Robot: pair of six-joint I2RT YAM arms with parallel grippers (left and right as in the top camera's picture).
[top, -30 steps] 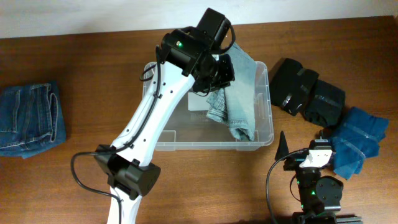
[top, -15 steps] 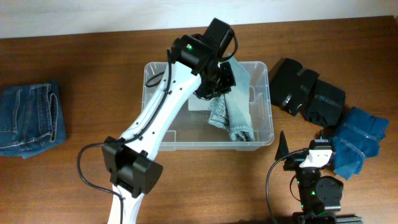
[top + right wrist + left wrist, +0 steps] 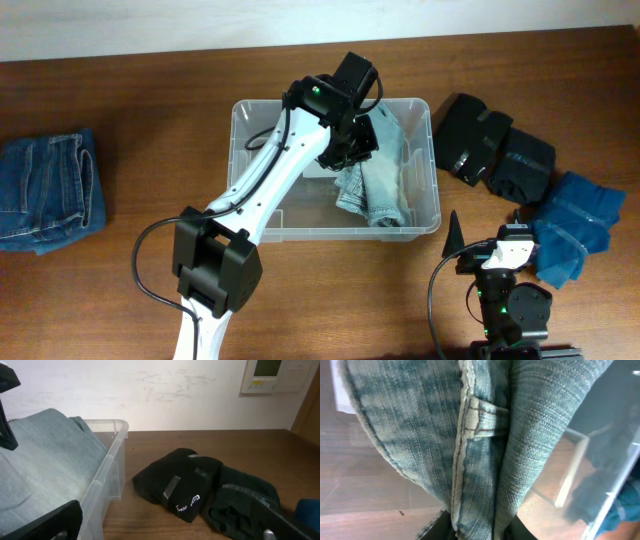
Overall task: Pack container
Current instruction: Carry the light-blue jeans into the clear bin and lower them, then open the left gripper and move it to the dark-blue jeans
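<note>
Inside the container [image 3: 240, 170], left gripper [image 3: 352, 155] tight on pale jeans [image 3: 385, 190]; right gripper [image 3: 490, 245] agape near black clothes [image 3: 490, 150].

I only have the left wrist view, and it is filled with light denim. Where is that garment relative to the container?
Observer: Overhead, the light jeans hang into the right half of the container.
Operator: What else is on the table?
Observer: Dark blue jeans lie far left. Black garments and a blue garment lie to the right of the container.
Operator: And the right arm?
Observer: The right gripper sits near the table's front right, jaws open and empty, facing the black garments.
</note>
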